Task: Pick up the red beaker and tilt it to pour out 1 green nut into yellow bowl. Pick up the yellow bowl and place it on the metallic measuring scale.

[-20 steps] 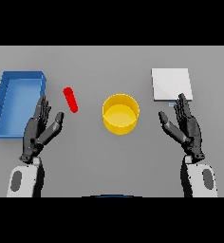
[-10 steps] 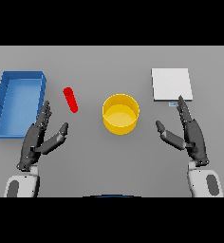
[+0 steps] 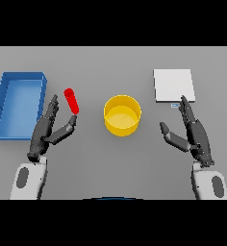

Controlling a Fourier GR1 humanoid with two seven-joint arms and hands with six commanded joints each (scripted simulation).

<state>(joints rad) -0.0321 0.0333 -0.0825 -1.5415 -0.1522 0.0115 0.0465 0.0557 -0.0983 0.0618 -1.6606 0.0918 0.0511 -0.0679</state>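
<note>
the red beaker [image 3: 71, 101] is standing upright just ahead of the left hand [image 3: 47, 130], fingers released; the right hand [image 3: 192, 132] is idling, released

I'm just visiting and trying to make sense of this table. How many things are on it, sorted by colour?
Blue: 1, the tray
Red: 1, the beaker
Yellow: 1, the bowl
Light grey: 1, the scale
Total: 4 things, not counting the robot's left hand and right hand, both with straight fingers and holding nothing.
</note>
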